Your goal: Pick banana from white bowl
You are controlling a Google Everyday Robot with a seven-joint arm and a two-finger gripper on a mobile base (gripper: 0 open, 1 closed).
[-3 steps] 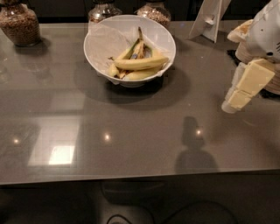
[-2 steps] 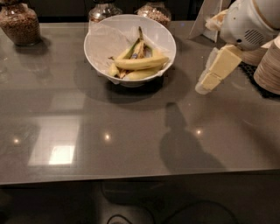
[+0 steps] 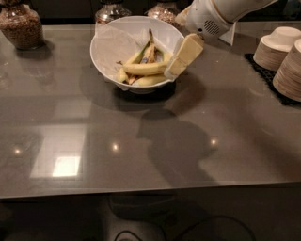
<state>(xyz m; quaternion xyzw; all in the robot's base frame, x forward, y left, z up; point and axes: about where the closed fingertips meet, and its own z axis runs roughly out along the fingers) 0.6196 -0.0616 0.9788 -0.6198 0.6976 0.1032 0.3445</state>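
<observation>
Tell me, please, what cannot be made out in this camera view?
Camera view:
- The banana's right end: covered by the gripper at the white bowl's right rim; contact unclear.
- Lower bananas: mostly hidden by the banana and bowl wall.
- Jars: tops cut off by the top edge.
- Paper bowl stacks: cut off by the right edge.

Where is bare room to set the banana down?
Bare: the counter in front of the white bowl, and the stretch between bowl and left jar. Crowded: the right edge with paper bowl stacks, the back jars, and the bowl's right rim, where the gripper sits.
</observation>
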